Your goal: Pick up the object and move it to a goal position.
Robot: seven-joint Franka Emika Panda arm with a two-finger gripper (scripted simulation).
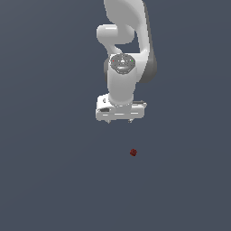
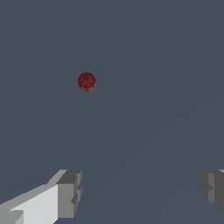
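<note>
The object [image 1: 133, 152] is a tiny dark red, bumpy, roughly round lump lying on the flat grey surface. It also shows in the wrist view [image 2: 86, 81]. My white gripper [image 1: 119, 122] hangs from the arm above the surface, a little toward the exterior view's left of the object and well apart from it. Its jaws stand wide apart with nothing between them. In the wrist view the two fingertips [image 2: 70, 193] show at the frame's edge, and the gripper [image 2: 142, 190] is empty and clear of the lump.
The grey surface [image 1: 54, 180] fills both views. The white arm [image 1: 124, 40] rises behind the gripper.
</note>
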